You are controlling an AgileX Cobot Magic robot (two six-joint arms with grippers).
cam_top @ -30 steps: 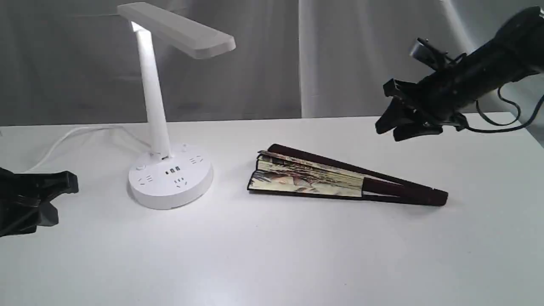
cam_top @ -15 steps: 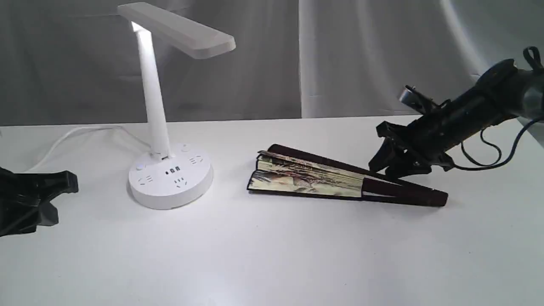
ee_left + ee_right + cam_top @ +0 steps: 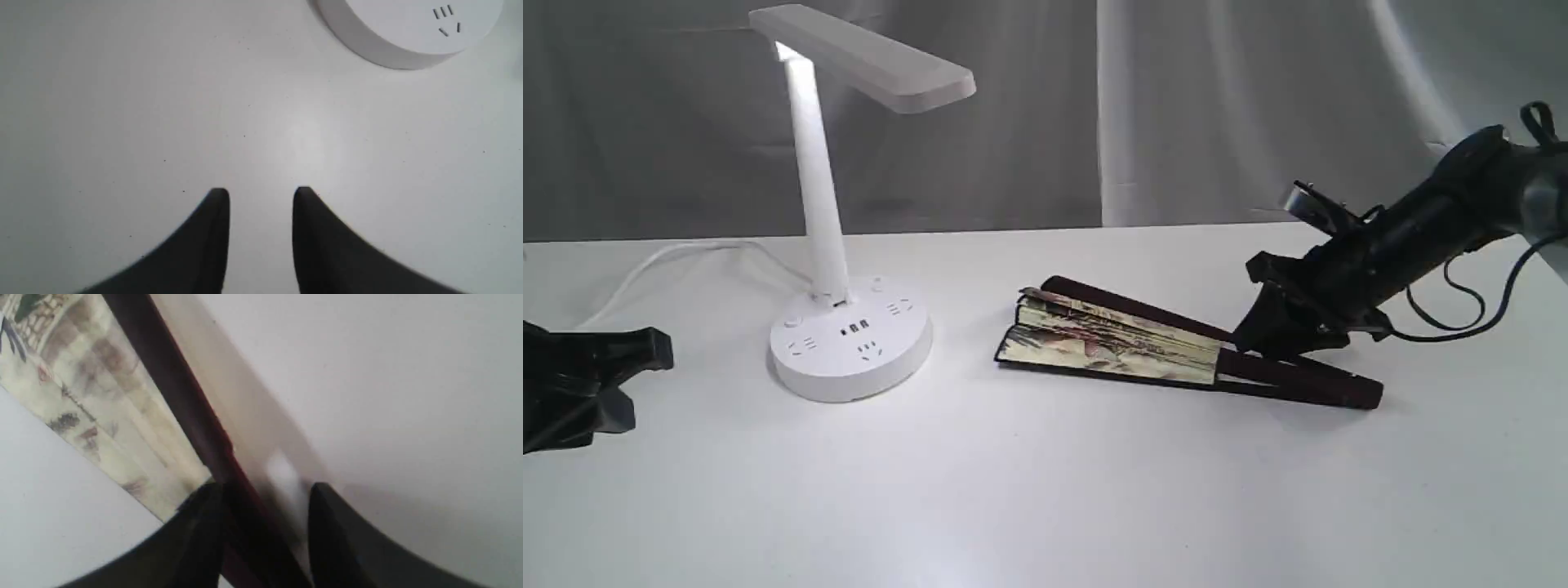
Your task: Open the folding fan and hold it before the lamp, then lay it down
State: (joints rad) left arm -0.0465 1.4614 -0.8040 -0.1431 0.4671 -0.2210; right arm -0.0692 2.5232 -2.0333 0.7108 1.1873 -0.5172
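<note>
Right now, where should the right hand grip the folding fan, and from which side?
Probably grip the bare maroon ribs between paper leaf and pivot end, from above on the far side, where the right hand sits open: there the folding fan is narrow and rigid, its leaf splayed.

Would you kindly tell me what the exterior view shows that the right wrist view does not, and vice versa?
Only the exterior view shows the lamp, its cord, the left gripper and the folding fan's whole length. Only the right wrist view shows, close up, the right gripper's jaws apart, straddling the fan's dark outer rib beside the painted leaf. Both show the fan, the right gripper and the white table.
</note>
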